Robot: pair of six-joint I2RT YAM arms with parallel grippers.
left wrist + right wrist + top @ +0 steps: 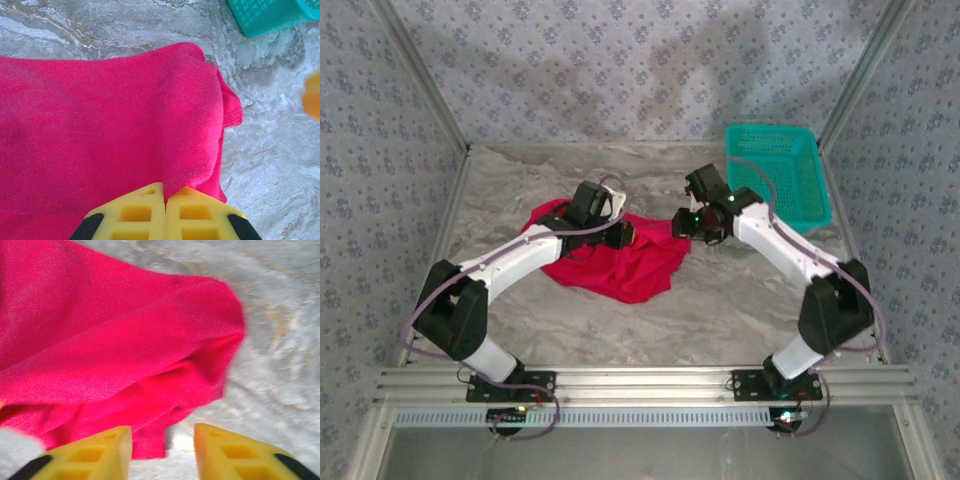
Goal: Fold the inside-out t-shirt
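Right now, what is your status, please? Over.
Left gripper shut on the t-shirt. Right gripper open, at the cloth edge. T-shirt bunched, not folded. Teal basket apart, not in the way.

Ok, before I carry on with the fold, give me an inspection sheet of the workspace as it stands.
Surface: marbled grey table; no spills seen.
Job's things: red t-shirt crumpled in a heap left of centre, not yet folded.
Clutter: teal basket at the far right corner, apart from the t-shirt.
Grippers: left gripper shut on a fold of the t-shirt; right gripper has its jaws apart at the cloth's right edge and grips nothing.
Cables: lilac cables run along both arms; no snag seen.
Surroundings: patterned walls and an aluminium frame; nothing else seen.
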